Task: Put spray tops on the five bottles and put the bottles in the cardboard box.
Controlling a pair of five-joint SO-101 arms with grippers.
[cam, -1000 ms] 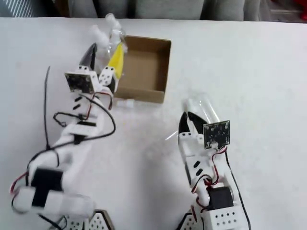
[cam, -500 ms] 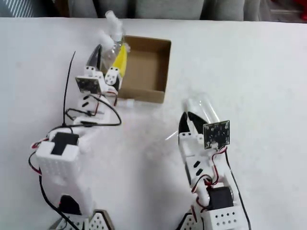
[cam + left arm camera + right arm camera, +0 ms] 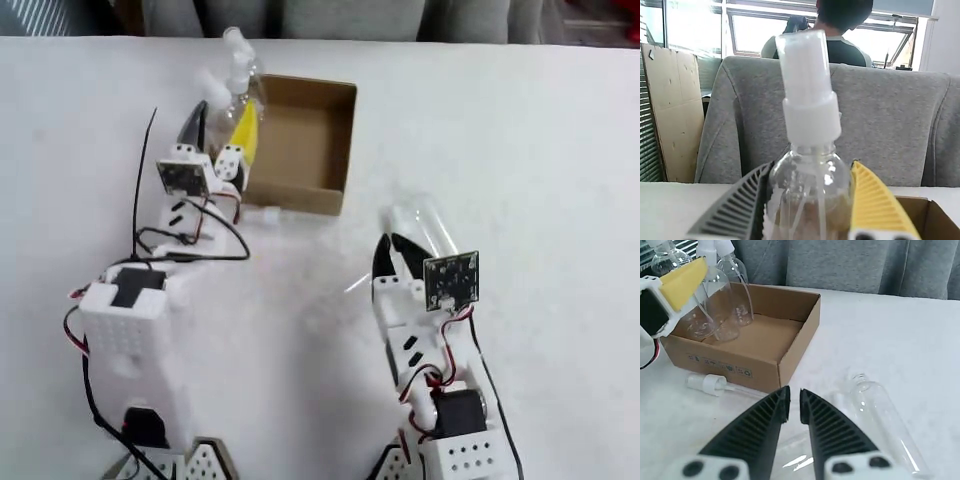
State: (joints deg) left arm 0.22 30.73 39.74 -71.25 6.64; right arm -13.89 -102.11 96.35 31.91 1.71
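Note:
My left gripper (image 3: 811, 170) is shut on a clear bottle (image 3: 810, 195) that carries a white spray top (image 3: 807, 90), held upright between the grey and yellow fingers. In the high view this left gripper (image 3: 218, 128) holds the bottle (image 3: 238, 90) at the left wall of the cardboard box (image 3: 335, 150). From the right wrist view, clear bottles (image 3: 735, 295) with spray tops stand at the box's (image 3: 790, 357) far-left corner beside the yellow finger (image 3: 682, 277). My right gripper (image 3: 793, 391) is shut on nothing, low over the table. A capless clear bottle (image 3: 880, 410) lies beside it.
A loose spray top (image 3: 707, 382) with its tube lies on the table against the box's near wall, also seen as the loose spray top (image 3: 262, 214) from above. The capless bottle (image 3: 428, 225) lies just beyond the right gripper (image 3: 392, 250). Grey chairs line the far table edge.
The left arm has folded up and its gripper carried the bottle slightly right, closer to the box's left wall. The right arm has not moved.

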